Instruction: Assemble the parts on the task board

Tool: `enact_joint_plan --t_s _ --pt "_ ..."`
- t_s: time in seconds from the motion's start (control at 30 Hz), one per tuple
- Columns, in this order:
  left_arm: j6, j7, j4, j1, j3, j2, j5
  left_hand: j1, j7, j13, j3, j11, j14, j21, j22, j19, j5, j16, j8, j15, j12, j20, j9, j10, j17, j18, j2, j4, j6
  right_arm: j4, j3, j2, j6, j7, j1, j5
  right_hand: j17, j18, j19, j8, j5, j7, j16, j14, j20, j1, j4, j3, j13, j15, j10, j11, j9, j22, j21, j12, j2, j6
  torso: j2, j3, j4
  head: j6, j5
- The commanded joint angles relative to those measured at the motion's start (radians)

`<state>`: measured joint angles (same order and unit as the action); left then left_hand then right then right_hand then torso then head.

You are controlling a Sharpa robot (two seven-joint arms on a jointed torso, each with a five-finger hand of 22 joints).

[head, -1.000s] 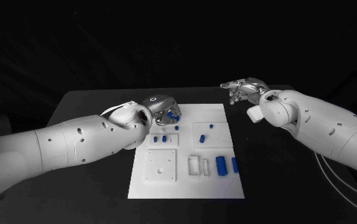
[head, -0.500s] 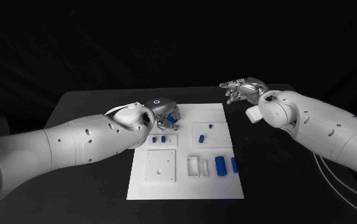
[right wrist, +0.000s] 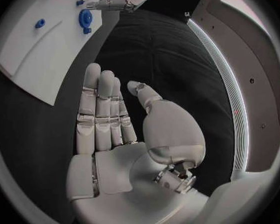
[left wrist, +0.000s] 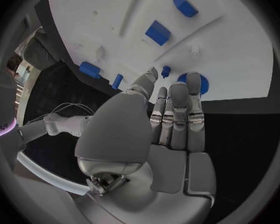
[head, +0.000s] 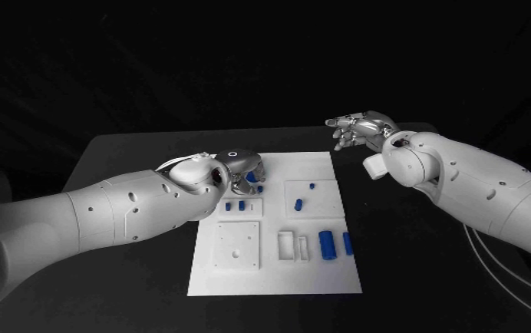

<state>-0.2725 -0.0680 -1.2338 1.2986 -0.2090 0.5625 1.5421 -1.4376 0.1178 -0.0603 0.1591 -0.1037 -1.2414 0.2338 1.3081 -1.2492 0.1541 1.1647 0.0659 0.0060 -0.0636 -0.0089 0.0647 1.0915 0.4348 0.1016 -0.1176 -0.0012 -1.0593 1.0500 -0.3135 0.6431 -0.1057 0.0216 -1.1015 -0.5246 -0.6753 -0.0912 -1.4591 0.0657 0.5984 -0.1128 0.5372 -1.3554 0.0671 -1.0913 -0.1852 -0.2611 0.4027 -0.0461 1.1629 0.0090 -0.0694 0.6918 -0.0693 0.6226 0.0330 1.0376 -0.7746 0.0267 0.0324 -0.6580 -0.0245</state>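
Observation:
The white task board (head: 277, 272) lies mid-table with blue parts on it. My left hand (head: 239, 172) hovers low over the board's far left corner, fingers partly curled and holding nothing. In the left wrist view its fingertips (left wrist: 177, 92) reach a round blue disc (left wrist: 201, 83), and a small blue peg (left wrist: 166, 71) stands just past the thumb. My right hand (head: 358, 130) floats beyond the board's far right corner, flat and empty (right wrist: 109, 119).
Two short blue pieces (head: 235, 206) stand in a small raised plate. More blue pieces (head: 300, 205) lie mid-board, and a larger blue block (head: 328, 245) sits near the front right beside white slotted fixtures (head: 293, 246). Black table (head: 133, 164) surrounds the board.
My left hand has sunk lower toward the board's far left corner and drawn slightly back. My right hand has barely moved.

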Motion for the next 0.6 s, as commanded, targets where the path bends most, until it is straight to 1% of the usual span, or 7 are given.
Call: enact_joint_plan --t_s 0.03,0.23,0.27,0.37,0.4,0.5,0.6 --pt "0.018 0.015 0.005 -0.007 -0.001 -0.005 0.008 -0.009 -0.002 0.002 0.015 0.005 -0.002 -0.004 0.014 -0.008 0.000 -0.004 -0.004 -0.001 0.003 -0.003 -0.001 0.012 -0.001 0.019 0.011 -0.001 -0.004 0.005 -0.001 0.000 -0.005 0.016 -0.001 0.006 0.001 0.013 0.004 -0.003 0.004 -0.003 -0.003 0.006 -0.002 -0.001 -0.002 0.002 -0.001 0.001 -0.005 0.001 0.000 -0.001 0.001 -0.003 0.009 -0.002 -0.001 -0.0010 0.0004 -0.003 0.001" --pt "-0.004 0.026 0.021 -0.017 -0.001 -0.010 0.007 -0.015 -0.002 0.002 0.054 0.008 -0.004 0.001 0.021 -0.008 0.003 -0.003 -0.004 -0.005 0.004 -0.009 -0.001 0.019 -0.002 0.017 0.015 -0.008 -0.007 0.007 -0.001 -0.001 -0.002 0.016 -0.002 0.006 0.001 0.013 0.004 -0.003 0.004 -0.003 -0.003 0.006 -0.002 -0.001 -0.002 0.002 -0.001 0.001 -0.005 0.001 0.000 -0.001 0.001 -0.003 0.009 -0.002 0.001 -0.0006 0.0002 -0.004 0.005" --pt "-0.010 0.028 0.025 -0.019 -0.001 -0.011 0.006 -0.014 -0.002 0.002 0.066 0.008 -0.005 0.005 0.022 -0.008 0.003 -0.003 -0.004 -0.006 0.004 -0.009 -0.001 0.022 -0.002 0.017 0.015 -0.010 -0.007 0.007 -0.001 -0.001 0.000 0.015 -0.002 0.006 0.024 0.012 -0.002 -0.003 0.003 -0.003 0.001 0.004 -0.003 -0.002 -0.005 0.005 -0.027 0.001 -0.002 0.000 0.000 -0.048 -0.008 0.000 0.007 -0.001 0.001 -0.0004 0.0000 -0.004 0.005" --pt "-0.026 0.037 0.035 -0.022 -0.001 -0.017 0.000 0.000 -0.006 0.002 0.078 0.011 -0.004 0.008 0.021 -0.005 0.005 -0.004 -0.004 -0.008 0.004 -0.009 -0.001 0.023 -0.002 0.017 0.025 0.002 -0.006 0.008 -0.001 -0.001 0.006 0.013 -0.002 0.006 0.024 0.013 -0.002 -0.003 0.003 -0.003 0.002 0.004 -0.003 -0.001 -0.004 0.005 -0.028 0.001 -0.002 0.000 0.000 -0.051 -0.008 0.001 0.006 -0.002 0.002 -0.0007 -0.0014 -0.004 0.005" --pt "-0.031 0.040 0.037 -0.023 -0.001 -0.019 -0.002 0.000 -0.007 0.002 0.086 0.012 -0.004 0.009 0.020 -0.004 0.005 -0.006 -0.004 -0.011 0.004 -0.012 -0.001 0.022 -0.003 0.014 0.022 0.003 -0.005 0.008 -0.001 -0.001 0.007 0.012 -0.002 0.006 0.024 0.013 -0.002 -0.003 0.003 -0.003 0.002 0.004 -0.003 -0.001 -0.004 0.005 -0.028 0.001 -0.002 0.000 0.000 -0.051 -0.008 0.001 0.006 -0.002 0.002 -0.0010 -0.0020 -0.004 0.006" --pt "-0.039 0.047 0.042 -0.026 -0.001 -0.024 -0.007 -0.003 -0.022 0.002 0.097 0.014 -0.006 0.012 0.021 -0.004 0.006 -0.007 -0.004 -0.013 0.004 -0.015 -0.003 0.024 -0.004 0.012 0.020 -0.001 0.035 0.009 -0.001 -0.001 0.011 0.010 -0.002 0.006 0.024 0.013 -0.002 -0.003 0.003 -0.003 0.002 0.004 -0.003 -0.001 -0.004 0.005 -0.028 0.001 -0.002 0.000 0.000 -0.051 -0.008 0.001 0.006 -0.002 0.002 -0.0012 -0.0027 -0.003 0.005" --pt "-0.044 0.052 0.047 -0.027 -0.001 -0.029 -0.014 0.004 -0.023 0.002 0.109 0.015 -0.007 0.015 0.020 -0.002 0.007 -0.009 -0.004 -0.014 0.004 -0.017 -0.003 0.026 -0.004 0.010 0.018 0.001 0.042 0.010 -0.001 -0.002 0.013 0.008 -0.002 0.006 0.024 0.013 -0.002 -0.003 0.003 -0.003 0.002 0.004 -0.003 -0.001 -0.004 0.005 -0.028 0.001 -0.002 0.000 0.000 -0.051 -0.008 0.001 0.006 -0.002 0.002 -0.0002 -0.0017 -0.004 0.000"
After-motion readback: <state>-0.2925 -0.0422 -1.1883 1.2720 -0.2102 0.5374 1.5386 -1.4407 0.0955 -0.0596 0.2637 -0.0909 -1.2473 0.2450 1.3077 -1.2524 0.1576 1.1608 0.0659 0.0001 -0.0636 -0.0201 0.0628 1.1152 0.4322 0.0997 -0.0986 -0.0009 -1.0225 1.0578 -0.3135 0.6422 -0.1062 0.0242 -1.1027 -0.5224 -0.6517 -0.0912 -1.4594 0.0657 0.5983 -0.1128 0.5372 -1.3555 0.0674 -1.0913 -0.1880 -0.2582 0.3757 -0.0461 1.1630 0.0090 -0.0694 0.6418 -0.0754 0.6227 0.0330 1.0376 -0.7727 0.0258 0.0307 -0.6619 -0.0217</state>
